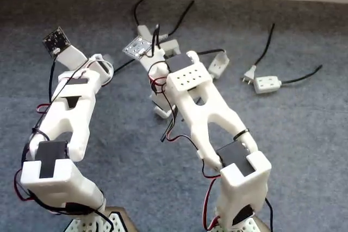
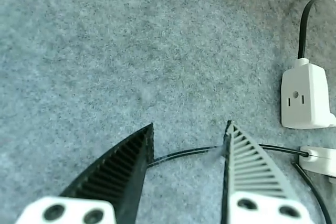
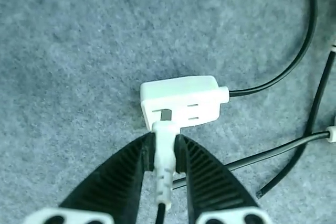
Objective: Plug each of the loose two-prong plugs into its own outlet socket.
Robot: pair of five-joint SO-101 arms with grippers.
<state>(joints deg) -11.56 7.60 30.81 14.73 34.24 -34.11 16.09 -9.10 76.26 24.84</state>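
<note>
Grey carpet point(image 2: 105, 40) under both arms. Right gripper point(image 3: 164, 139): jaws closed on white two-prong plug point(image 3: 164, 156), plug nose against slotted face of white outlet socket point(image 3: 184, 98) just ahead of tips. Left gripper point(image 2: 189, 127): jaws wide apart, holding nothing, straddling black cable point(image 2: 178, 155); second outlet socket point(image 2: 304, 95) near, beyond tips and to one side.

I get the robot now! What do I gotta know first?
Right gripper: shut on a white plug, whose tip is against an outlet socket. I can't tell if it's fully in.
Left gripper: open, holding nothing, over a black cable, with another socket nearby.
Done: one plug is in the back socket, near the wall.
Left: push that plug home, then do the loose plug, which lies unplugged beside the far socket.
</note>
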